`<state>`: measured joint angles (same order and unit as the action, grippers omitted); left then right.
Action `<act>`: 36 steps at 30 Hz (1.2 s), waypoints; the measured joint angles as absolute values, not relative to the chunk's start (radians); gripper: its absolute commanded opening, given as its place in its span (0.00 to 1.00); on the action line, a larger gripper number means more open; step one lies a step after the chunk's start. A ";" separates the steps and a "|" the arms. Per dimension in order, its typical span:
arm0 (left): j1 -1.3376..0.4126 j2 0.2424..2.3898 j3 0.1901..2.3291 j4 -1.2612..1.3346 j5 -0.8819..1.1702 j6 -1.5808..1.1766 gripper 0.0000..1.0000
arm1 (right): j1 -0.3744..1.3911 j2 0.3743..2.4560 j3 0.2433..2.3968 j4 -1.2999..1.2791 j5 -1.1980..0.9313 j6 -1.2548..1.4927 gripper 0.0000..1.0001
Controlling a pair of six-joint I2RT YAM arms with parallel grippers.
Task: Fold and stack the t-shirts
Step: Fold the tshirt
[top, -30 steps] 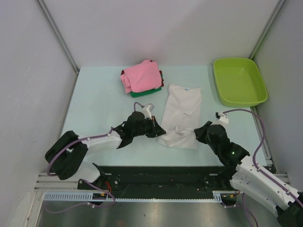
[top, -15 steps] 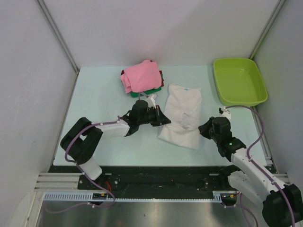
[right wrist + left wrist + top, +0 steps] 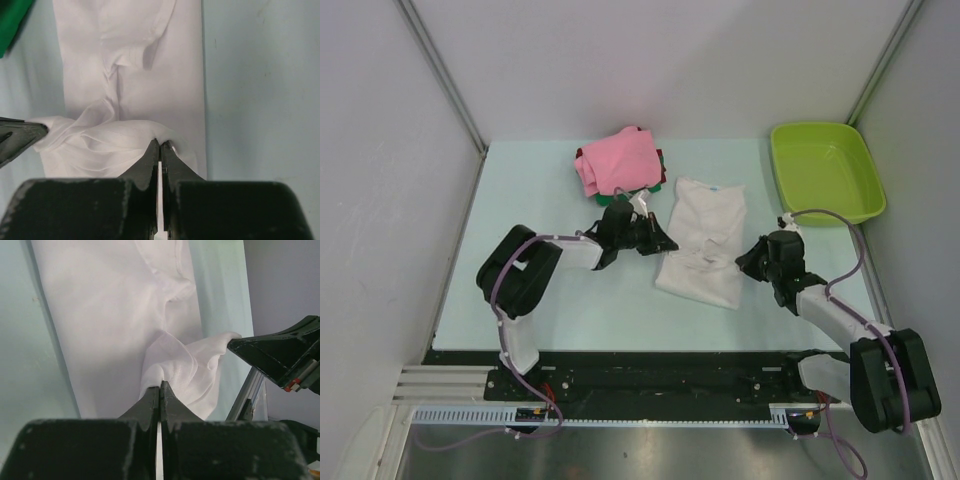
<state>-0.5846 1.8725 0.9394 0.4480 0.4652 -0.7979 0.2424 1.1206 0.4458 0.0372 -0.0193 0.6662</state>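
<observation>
The white t-shirt [image 3: 705,235] lies lengthwise in the middle of the table, its blue neck label [image 3: 717,186] at the far end. My left gripper [image 3: 665,245] is shut on its left hem corner [image 3: 159,371]. My right gripper [image 3: 745,262] is shut on the right hem corner [image 3: 161,134]. Both hold the near end lifted and folded over the shirt. A stack of folded shirts stands at the back: pink [image 3: 618,160] on top, dark red [image 3: 582,156] and green [image 3: 626,196] beneath.
A lime-green plastic tub [image 3: 825,172] stands at the back right corner. Grey walls close the table on three sides. The right gripper's finger shows in the left wrist view [image 3: 280,352].
Both grippers have moved away from the near edge toward the shirt's middle, carrying the white shirt's hem up and over itself.
</observation>
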 measured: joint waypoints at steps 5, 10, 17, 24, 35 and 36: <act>-0.567 1.948 0.999 0.458 0.491 -0.808 0.00 | 0.207 1.219 0.501 0.098 -0.047 0.657 0.00; -0.540 2.019 1.067 0.462 0.510 -0.823 1.00 | 0.174 1.345 0.562 0.139 -0.062 0.662 0.45; -0.443 2.106 1.214 0.471 0.514 -0.911 1.00 | 0.097 1.594 0.793 0.150 -0.062 0.709 1.00; -0.430 1.941 1.092 0.421 0.483 -0.884 1.00 | 0.135 1.420 0.823 0.013 0.032 0.684 1.00; -0.567 1.589 0.636 0.380 0.436 -0.809 1.00 | 0.276 0.932 0.536 -0.181 0.107 0.644 0.99; -0.570 1.589 0.615 0.380 0.433 -0.810 1.00 | 0.287 0.918 0.511 -0.200 0.112 0.649 0.99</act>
